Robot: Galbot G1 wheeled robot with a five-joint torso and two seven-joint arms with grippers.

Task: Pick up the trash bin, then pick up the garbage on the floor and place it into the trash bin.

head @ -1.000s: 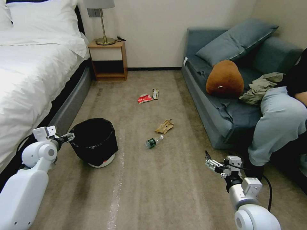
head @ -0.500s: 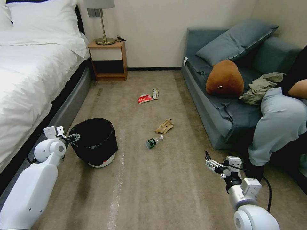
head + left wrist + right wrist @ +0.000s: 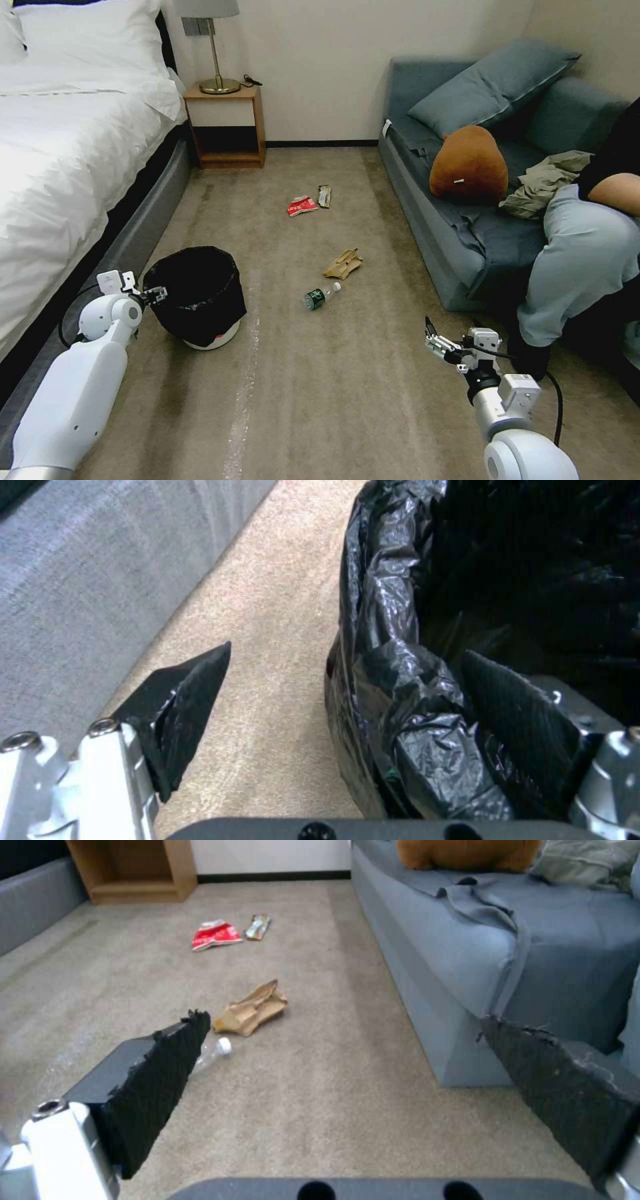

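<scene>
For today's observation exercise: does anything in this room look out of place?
Yes. Litter lies on the carpet instead of in the bin: a bottle, brown paper, a red packet and a wrapper.

The trash bin is standing upright on the carpet floor, just beside the bed frame. It is round, it is wearing a crinkled black plastic bag over its rim, and a white base rim is showing at the bottom. The garbage is lying on the floor, apart from the bin. A clear plastic bottle with green label is lying on its side. Near it, a crumpled brown paper is resting flat. Farther away, a red-and-white snack packet and a dark-and-yellow bar wrapper are lying just beside each other.
</scene>
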